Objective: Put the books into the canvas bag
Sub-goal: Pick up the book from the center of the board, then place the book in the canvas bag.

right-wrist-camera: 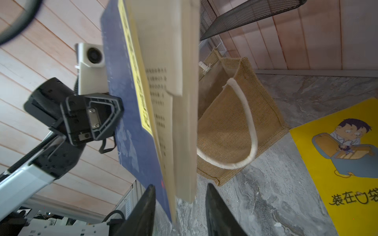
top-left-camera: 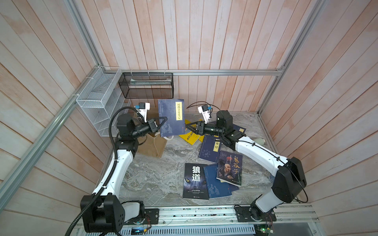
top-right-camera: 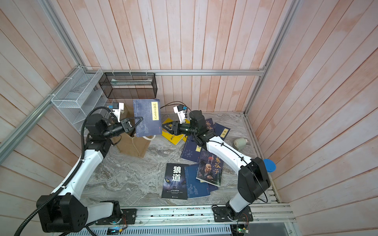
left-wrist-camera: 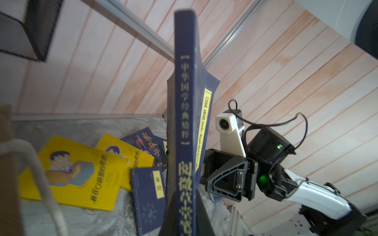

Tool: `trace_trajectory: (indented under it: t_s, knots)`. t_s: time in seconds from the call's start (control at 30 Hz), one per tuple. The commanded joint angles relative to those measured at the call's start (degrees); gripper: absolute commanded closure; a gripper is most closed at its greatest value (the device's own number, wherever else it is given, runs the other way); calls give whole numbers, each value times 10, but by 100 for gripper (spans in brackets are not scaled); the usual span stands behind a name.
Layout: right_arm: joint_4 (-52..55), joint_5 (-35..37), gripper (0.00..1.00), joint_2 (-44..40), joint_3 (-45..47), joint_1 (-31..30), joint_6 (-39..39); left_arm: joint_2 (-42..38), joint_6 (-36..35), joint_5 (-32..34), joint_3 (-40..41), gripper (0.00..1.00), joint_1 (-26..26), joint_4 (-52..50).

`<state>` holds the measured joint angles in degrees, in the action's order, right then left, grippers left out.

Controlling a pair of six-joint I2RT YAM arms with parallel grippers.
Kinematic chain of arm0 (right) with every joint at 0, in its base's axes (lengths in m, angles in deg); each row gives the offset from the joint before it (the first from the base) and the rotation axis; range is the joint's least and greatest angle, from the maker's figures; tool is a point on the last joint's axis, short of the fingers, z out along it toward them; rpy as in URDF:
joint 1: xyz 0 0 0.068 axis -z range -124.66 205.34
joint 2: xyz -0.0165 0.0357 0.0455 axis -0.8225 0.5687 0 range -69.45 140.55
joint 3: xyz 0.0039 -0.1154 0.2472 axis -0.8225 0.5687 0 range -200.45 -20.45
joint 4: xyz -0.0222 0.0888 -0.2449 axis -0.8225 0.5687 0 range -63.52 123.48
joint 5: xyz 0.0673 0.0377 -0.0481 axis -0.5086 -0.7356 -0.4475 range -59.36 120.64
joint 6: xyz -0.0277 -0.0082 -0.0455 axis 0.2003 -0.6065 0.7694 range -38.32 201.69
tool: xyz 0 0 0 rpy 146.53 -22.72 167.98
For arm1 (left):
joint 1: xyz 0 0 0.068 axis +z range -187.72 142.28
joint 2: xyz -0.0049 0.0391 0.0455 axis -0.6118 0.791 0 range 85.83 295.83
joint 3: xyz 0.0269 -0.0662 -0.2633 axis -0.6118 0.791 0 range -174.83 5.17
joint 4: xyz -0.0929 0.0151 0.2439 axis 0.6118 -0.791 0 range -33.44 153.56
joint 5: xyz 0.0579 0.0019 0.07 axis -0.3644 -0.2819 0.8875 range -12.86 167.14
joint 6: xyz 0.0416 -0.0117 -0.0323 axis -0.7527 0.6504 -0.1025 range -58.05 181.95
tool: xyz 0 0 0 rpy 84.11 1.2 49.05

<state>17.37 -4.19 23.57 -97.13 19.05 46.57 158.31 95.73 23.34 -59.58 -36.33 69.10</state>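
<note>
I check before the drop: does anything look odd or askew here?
Yes. The navy book in the left tool hangs with its pages fanned apart from the cover in the right wrist view, not closed flat.

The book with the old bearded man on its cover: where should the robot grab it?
Likely the near short edge of the portrait book, approached low from the robot's side. It rests on a navy book, so that edge sits raised with its pages showing, leaving room for a finger underneath.
</note>
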Motion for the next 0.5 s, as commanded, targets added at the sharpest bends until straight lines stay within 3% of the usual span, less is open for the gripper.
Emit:
trace_trajectory:
  t_s: [0.0, 0.2, 0.37, 0.47]
  knots:
    - [56, 64, 55, 32, -46, -16, 1, -10, -129, 90, -81, 100, 28, -142]
    - [119, 131, 51, 132, -180, -60, -7, 37, -200, 229, -152, 100, 52, -222]
    - [146, 123, 48, 240, -315, -98, -28, 83, -289, 326, -191, 100, 53, -307]
    - [195, 128, 48, 313, -423, -120, -27, 69, -316, 380, -167, 100, 53, -334]
